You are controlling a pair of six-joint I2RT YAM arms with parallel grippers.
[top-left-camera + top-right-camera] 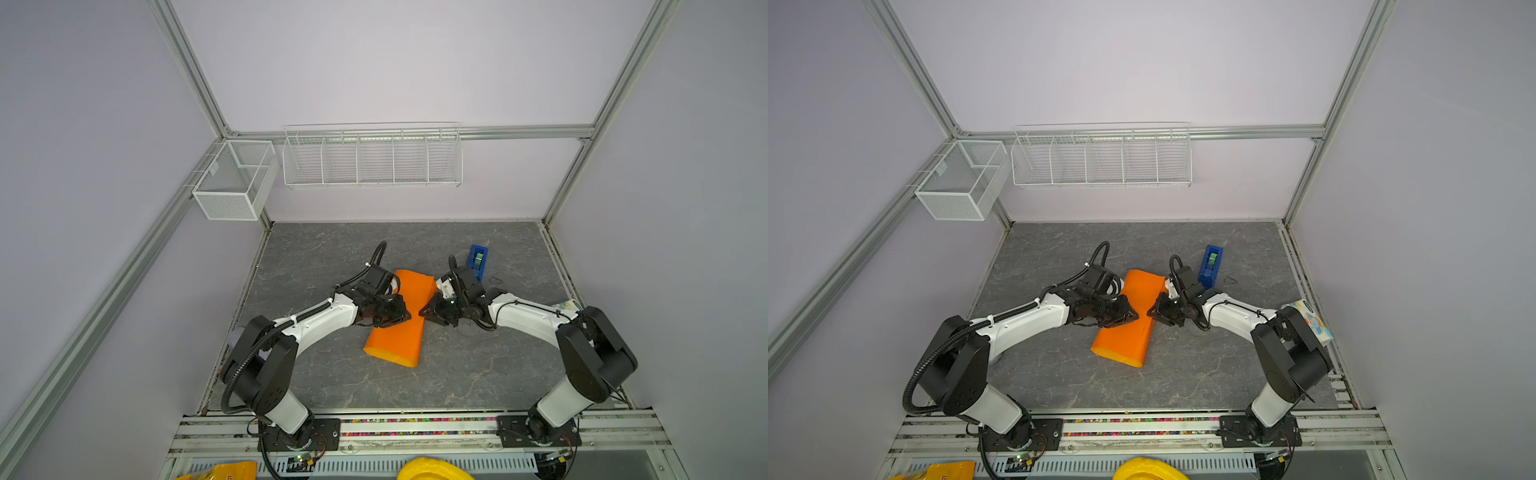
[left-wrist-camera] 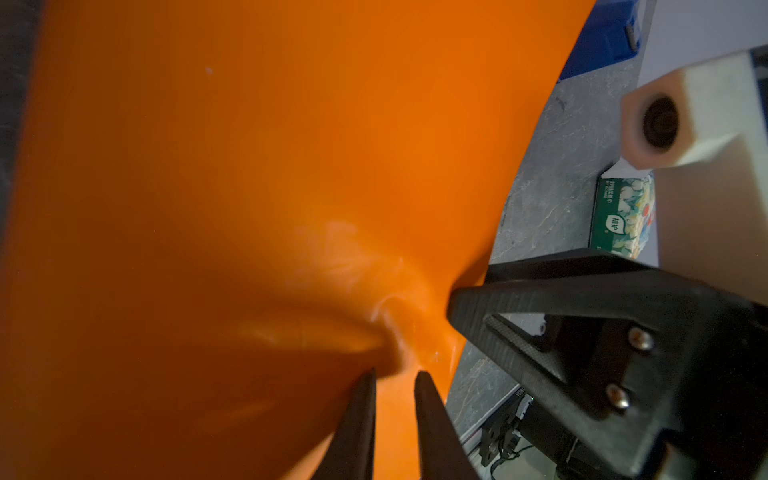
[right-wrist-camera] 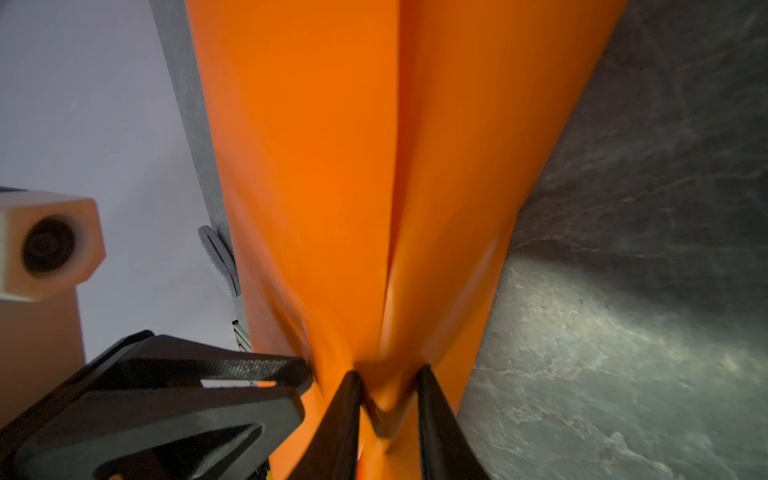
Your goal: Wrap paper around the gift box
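The orange paper (image 1: 397, 338) (image 1: 1127, 338) lies folded over into a long band on the grey table, in both top views. The gift box is hidden. My left gripper (image 1: 405, 318) (image 1: 1133, 316) reaches the band's middle from the left. In the left wrist view its fingers (image 2: 395, 374) stand close together with a puckered fold of the paper (image 2: 249, 166) between them. My right gripper (image 1: 424, 311) (image 1: 1150, 311) meets it from the right. In the right wrist view this gripper (image 3: 388, 374) is shut on a bunched ridge of the paper (image 3: 324, 166). The two grippers' tips nearly touch.
A bright-blue tape dispenser (image 1: 478, 259) (image 1: 1210, 266) stands behind the right gripper. A patterned tissue packet (image 1: 1308, 322) (image 2: 623, 216) sits at the table's right edge by the right arm. White wire baskets (image 1: 374, 160) hang on the back wall.
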